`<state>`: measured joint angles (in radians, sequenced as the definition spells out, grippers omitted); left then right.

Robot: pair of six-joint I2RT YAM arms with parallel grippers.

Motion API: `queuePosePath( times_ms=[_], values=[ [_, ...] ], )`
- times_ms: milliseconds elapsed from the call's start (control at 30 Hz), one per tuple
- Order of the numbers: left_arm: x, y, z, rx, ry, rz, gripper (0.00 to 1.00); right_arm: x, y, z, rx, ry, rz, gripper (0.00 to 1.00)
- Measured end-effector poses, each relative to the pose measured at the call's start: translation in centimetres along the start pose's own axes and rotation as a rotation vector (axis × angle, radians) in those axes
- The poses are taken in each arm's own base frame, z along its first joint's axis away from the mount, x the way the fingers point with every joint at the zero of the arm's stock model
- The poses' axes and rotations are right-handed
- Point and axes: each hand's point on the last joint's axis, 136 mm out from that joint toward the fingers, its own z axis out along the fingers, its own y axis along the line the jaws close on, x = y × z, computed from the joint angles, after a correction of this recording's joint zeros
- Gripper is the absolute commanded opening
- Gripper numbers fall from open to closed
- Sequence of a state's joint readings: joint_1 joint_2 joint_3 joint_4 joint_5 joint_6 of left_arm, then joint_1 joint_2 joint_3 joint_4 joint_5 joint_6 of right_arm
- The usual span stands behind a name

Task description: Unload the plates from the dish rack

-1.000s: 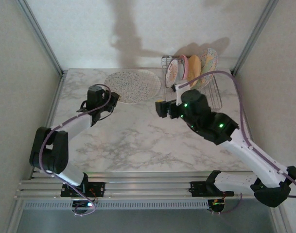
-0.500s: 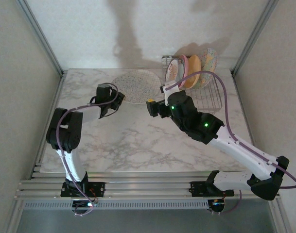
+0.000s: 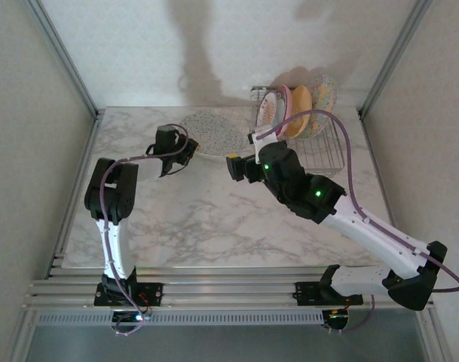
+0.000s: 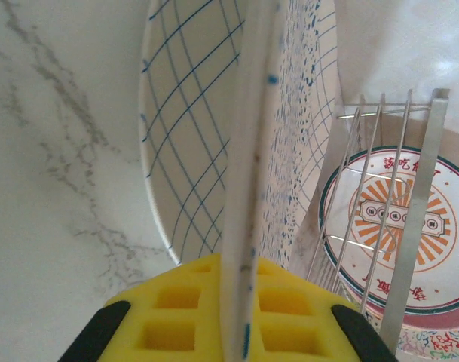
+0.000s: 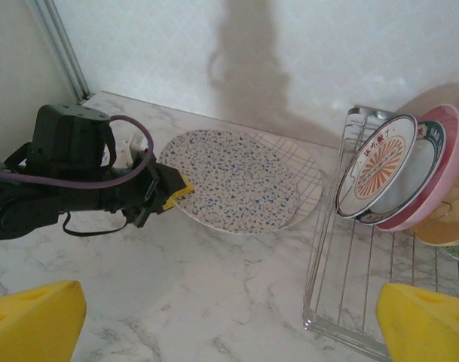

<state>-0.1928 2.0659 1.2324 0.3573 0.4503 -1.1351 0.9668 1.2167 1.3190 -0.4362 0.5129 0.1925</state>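
Marble surface (image 3: pixel 214 219) beside the dish rack (image 3: pixel 327 154) takes unloaded plates: left claw (image 5: pixel 169 194) pinches the speckled plate (image 5: pixel 237 181) by its rim over the grid plate (image 5: pixel 308 172), likely to stack; right claw (image 3: pixel 239 167) hangs spread; remaining plates (image 5: pixel 380 170) stand racked

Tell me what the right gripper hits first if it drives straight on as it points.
Probably the speckled plate held by the left gripper, though bare tabletop may come first; depth is unclear.

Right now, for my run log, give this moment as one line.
left gripper: shut on speckled plate rim, over grid-patterned plate | right gripper: open, above table | dish rack: more plates upright
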Motion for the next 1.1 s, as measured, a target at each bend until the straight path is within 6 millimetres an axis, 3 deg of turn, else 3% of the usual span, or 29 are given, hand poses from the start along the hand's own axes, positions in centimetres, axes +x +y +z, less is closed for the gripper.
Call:
queuePosePath(
  times_ms=[400,733,1100],
  values=[
    [-0.8,-0.7,2.9,0.026,0.022,0.009,0.0,0.2,0.1,0.2,0.001,0.006,0.003,0.99],
    [-0.8,-1.9,3.3,0.032,0.045,0.019,0.45,0.2,0.1,0.2,0.001,0.007,0.01,0.99],
    [0.0,-1.8,3.2,-0.074,0.089,0.038,0.63,0.8,-0.4,0.3,0.017,0.033,0.041,0.99]
  ],
)
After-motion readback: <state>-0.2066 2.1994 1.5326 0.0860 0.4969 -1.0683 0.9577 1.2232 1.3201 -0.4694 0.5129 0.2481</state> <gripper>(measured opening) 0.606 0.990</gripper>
